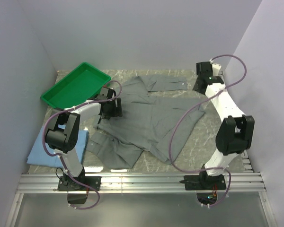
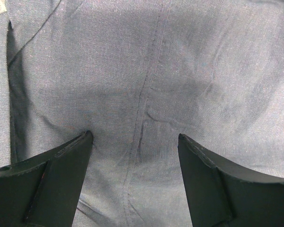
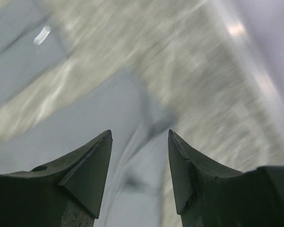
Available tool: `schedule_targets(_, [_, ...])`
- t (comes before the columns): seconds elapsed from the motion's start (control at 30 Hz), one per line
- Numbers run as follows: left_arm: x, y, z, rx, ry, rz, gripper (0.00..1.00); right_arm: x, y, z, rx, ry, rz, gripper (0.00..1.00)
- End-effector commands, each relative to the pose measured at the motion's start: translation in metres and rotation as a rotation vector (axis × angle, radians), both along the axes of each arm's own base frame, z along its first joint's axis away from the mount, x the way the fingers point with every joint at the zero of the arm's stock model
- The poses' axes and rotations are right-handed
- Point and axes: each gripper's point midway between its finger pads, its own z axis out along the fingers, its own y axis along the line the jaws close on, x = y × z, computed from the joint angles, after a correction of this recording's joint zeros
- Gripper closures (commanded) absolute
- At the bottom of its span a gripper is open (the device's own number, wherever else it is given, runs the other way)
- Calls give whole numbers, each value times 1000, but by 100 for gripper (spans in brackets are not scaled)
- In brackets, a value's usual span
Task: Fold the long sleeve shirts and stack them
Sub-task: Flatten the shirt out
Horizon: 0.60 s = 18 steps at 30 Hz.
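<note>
Cloth like this is soft, light and limp. The grey shirt (image 1: 151, 113) lies spread across the bench (image 1: 203, 137), and the blue shirt (image 1: 40, 151) lies flat at the near left. The left tool (image 2: 135, 137) hovers open over a grey seam. The right tool (image 3: 139, 135) is open and empty near a sleeve. Cuffs or hems look best to pinch.

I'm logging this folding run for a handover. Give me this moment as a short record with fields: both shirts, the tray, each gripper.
grey shirt: spread unfolded across the table
blue shirt: flat at the near left edge, partly behind the left arm
green tray: far left corner
left gripper: open, close over the grey shirt, a seam between its fingers
right gripper: open, far right near a grey sleeve; view blurred
</note>
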Motion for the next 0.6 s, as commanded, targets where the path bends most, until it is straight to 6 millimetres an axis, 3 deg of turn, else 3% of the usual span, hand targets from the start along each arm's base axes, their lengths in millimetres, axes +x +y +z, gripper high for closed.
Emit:
schedule_targets(0.0, [-8,4,0,8,22,11,20,-36,75,-7,232,24,127,41])
schedule_targets(0.03, [-8,4,1,8,19,12,20,-51,98,-28,300,67,155,41])
schedule_targets(0.13, [-8,4,1,8,19,13,20,-79,125,-58,367,146,165,41])
schedule_targets(0.17, [-8,5,2,9,19,14,20,-88,141,-65,368,176,204,41])
schedule_targets(0.3, [-8,5,1,12,19,18,20,-124,174,-87,320,296,275,40])
schedule_targets(0.43, [-7,5,1,12,18,18,20,-142,178,-112,303,357,269,40])
schedule_targets(0.57, [-7,5,0,14,25,19,20,-145,176,-134,282,404,252,40])
